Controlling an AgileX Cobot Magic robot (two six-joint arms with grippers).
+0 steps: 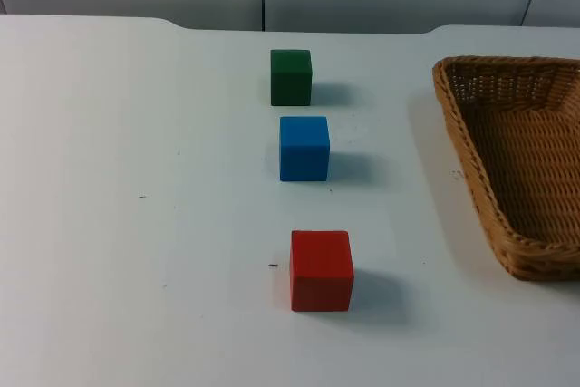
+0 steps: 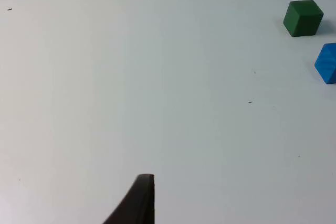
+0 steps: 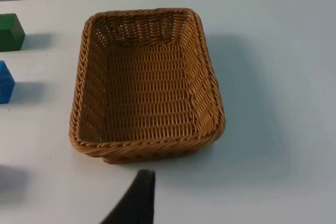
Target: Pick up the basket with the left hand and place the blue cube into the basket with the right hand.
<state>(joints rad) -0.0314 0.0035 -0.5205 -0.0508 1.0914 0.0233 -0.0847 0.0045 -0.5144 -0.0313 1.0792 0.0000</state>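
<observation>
Nothing has been grasped, so the task stands at its very start: the basket (image 1: 521, 165) sits empty on the white surface (image 1: 136, 224), and the blue cube (image 1: 304, 148) rests in a row between a green cube (image 1: 291, 77) and a red cube (image 1: 321, 270), all three apart from each other and from the basket.

The left gripper (image 2: 137, 203) hangs over bare surface, with the green and blue cubes well off to its far side. How wide its jaws stand cannot be told; it holds and touches nothing.

The right gripper (image 3: 135, 199) hangs just short of the basket's near rim, the blue cube off beyond the basket's side. Its jaw opening cannot be told either, and it holds nothing.

By my judgement, the next move calls for the left arm to cross past the cubes to the basket's rim.
</observation>
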